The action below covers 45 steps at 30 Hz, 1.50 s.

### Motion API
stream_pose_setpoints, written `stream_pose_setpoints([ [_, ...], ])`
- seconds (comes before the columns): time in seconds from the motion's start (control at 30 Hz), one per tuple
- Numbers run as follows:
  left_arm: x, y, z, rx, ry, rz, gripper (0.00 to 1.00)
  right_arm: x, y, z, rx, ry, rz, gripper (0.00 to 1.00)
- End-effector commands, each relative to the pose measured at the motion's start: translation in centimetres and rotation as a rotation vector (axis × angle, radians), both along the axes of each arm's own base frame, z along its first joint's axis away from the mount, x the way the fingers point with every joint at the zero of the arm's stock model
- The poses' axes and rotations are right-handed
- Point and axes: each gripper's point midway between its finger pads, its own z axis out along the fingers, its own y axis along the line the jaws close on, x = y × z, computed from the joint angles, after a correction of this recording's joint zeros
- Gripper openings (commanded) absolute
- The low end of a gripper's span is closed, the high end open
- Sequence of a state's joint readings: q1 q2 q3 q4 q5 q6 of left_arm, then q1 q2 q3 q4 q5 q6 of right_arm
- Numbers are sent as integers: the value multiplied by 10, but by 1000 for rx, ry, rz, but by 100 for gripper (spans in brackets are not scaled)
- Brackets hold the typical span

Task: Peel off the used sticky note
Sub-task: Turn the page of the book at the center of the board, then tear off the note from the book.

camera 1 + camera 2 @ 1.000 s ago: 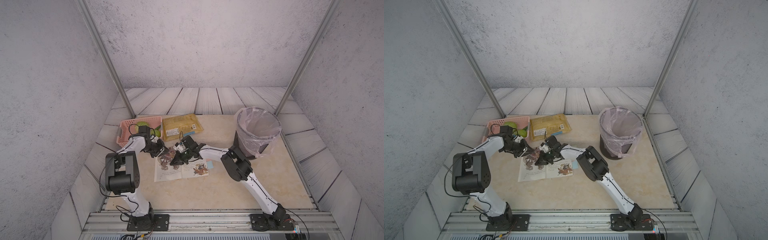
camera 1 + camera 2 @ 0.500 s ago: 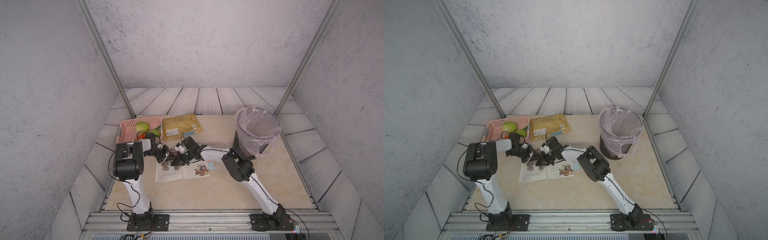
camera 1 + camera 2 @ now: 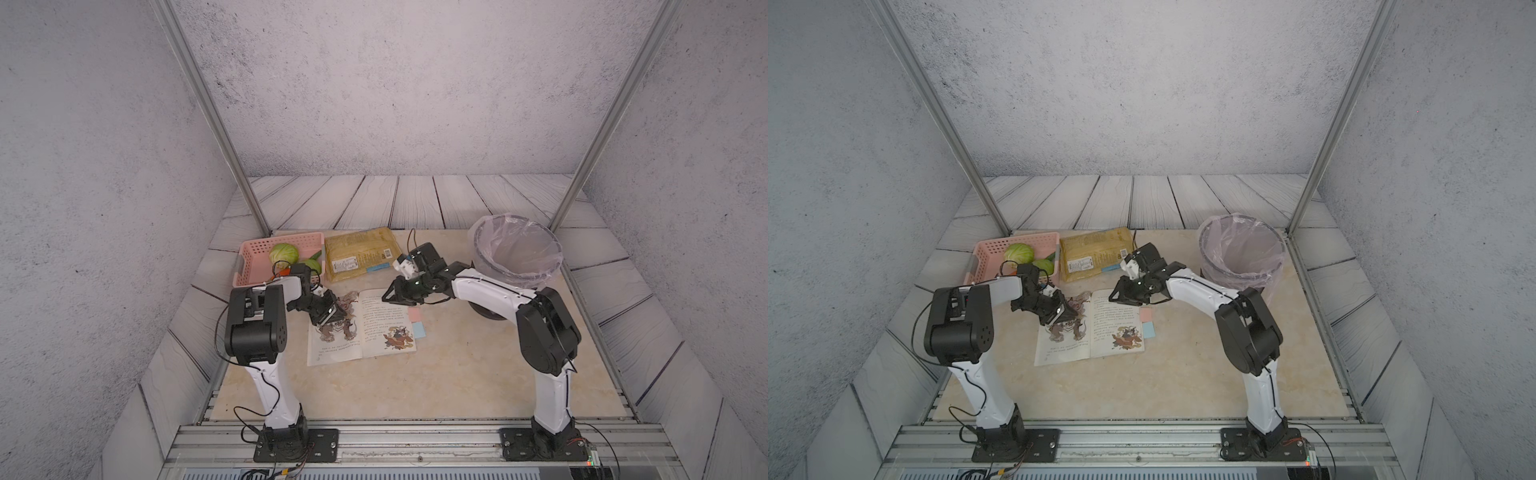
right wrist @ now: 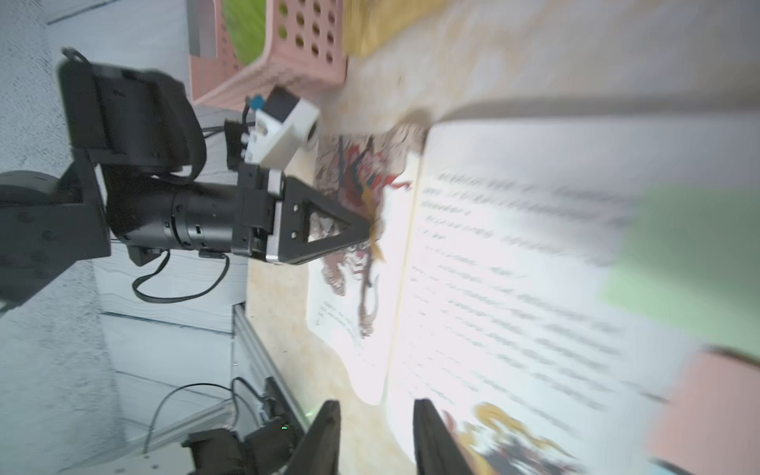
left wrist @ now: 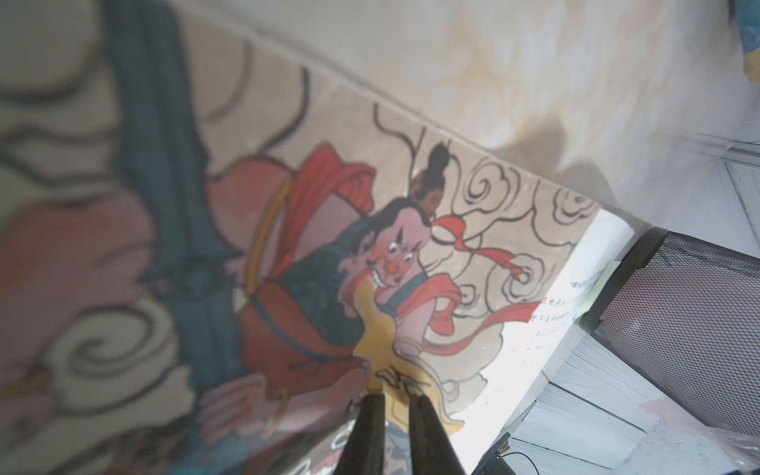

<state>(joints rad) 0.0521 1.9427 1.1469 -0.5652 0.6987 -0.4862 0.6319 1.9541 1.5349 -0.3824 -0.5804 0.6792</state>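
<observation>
**Desk:** What are the grippers doing?

**Photographer:** The left gripper [image 5: 395, 397], its slim black fingers together, rests its tips on the illustrated left page of an open picture book [image 3: 374, 328]. The right gripper [image 4: 376, 405] hangs above the text page, fingers apart, holding nothing.

**Desk:** And the sticky notes?

**Photographer:** A pink sticky note [image 3: 414, 314] and a blue sticky note [image 3: 419, 330], small paper squares, jut from that page's outer edge. A green sticky note [image 4: 678, 255], blurred, lies flat on the page.

**Desk:** The setting?

**Photographer:** A smooth beige marble-look tabletop [image 3: 415, 386], pale plank surround, rough grey walls. Behind the book: a perforated pink plastic basket [image 3: 259, 257] of greens, a yellow packet [image 3: 361, 249], a round bin [image 3: 519, 272] lined with clear film.
</observation>
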Motion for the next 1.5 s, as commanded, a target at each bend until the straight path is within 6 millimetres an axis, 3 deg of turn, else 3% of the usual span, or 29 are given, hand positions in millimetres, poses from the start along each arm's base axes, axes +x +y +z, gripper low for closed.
stream_pose_setpoints([
  [0.0, -12, 17, -12, 109, 27, -3, 18, 3, -51, -36, -218, 31, -25, 50],
  [0.1, -11, 17, -10, 113, 20, -7, 18, 15, -61, -49, -271, 52, -33, 61],
  [0.37, -11, 19, -12, 124, 28, -10, 18, 40, -48, -84, -255, 125, -30, 79],
  [0.87, -12, 19, -13, 126, 28, -12, 18, 59, -61, -121, -256, 203, -82, 80],
  [1.3, -13, 20, -14, 134, 29, -12, 18, 57, -52, -105, -153, 207, -85, 42],
  [1.47, -13, 21, -15, 138, 31, -13, 18, 55, -54, -95, -158, 188, -89, 19],
])
